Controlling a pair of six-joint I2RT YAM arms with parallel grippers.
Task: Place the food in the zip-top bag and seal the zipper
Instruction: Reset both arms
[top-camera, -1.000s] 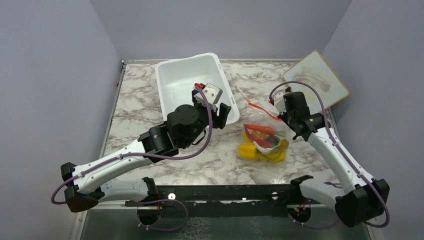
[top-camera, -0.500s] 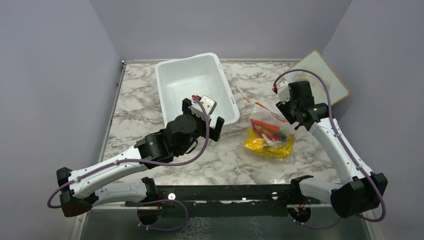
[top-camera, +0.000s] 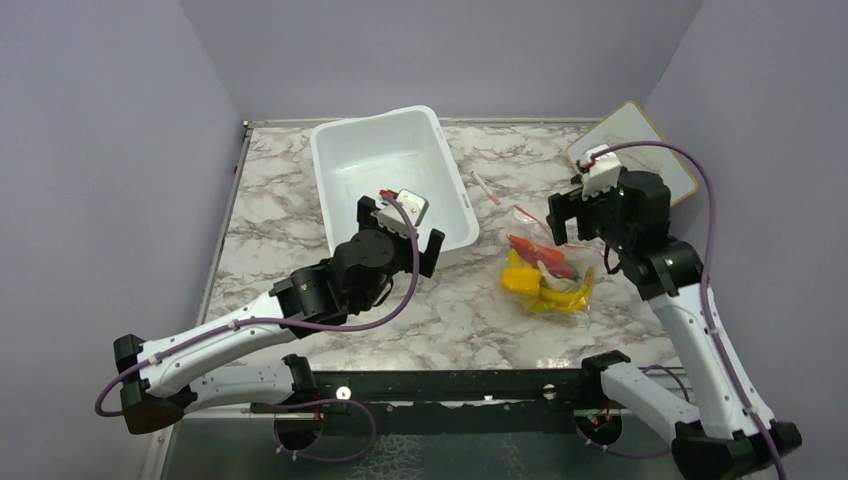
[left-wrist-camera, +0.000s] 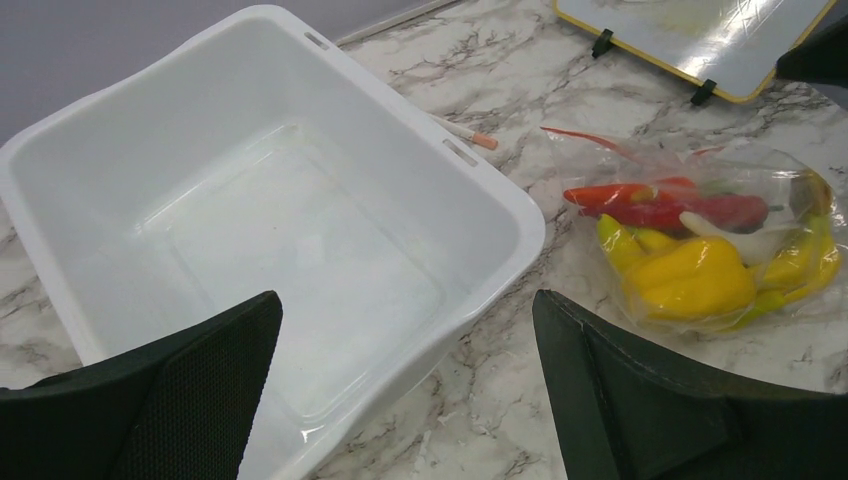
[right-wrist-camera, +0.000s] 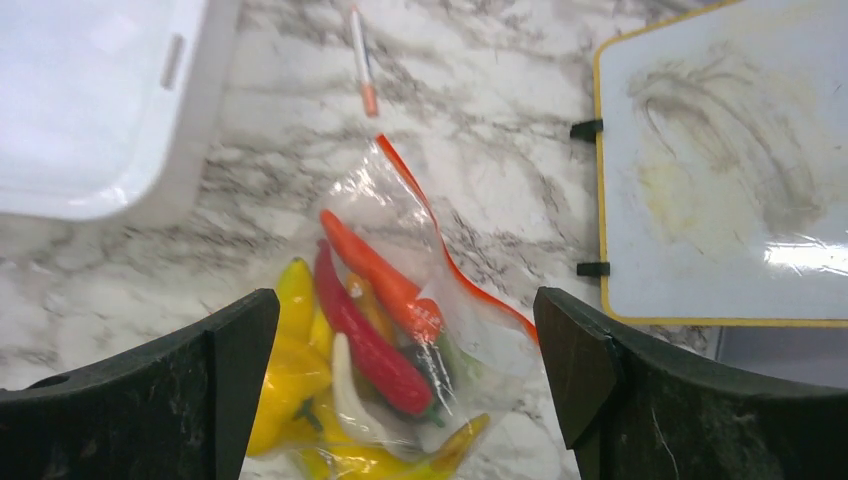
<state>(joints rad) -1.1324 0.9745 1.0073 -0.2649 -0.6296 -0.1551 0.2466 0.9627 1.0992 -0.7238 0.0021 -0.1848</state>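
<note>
Nearest to us on the marble table, front right, lies the zip-top bag, a clear, crumpled pouch resting on its side. Through the plastic we see the food bunched together: a yellow pepper, a yellow banana, a red chili and an orange carrot. The rest we cannot tell apart. The zipper runs as a thin red-orange line along the bag's far right edge; we cannot tell whether it is pressed shut.

The right gripper hangs above the bag's far end and points more level than down. Its fingers are spread wide with nothing between them, clear of the plastic. The left gripper reaches forward over the near rim of the white tub, its fingers also wide apart and holding nothing.

We count one bag, two arms, one tub left of the bag, one small white-and-orange stick beyond the bag, and one whiteboard at the far right corner
</note>
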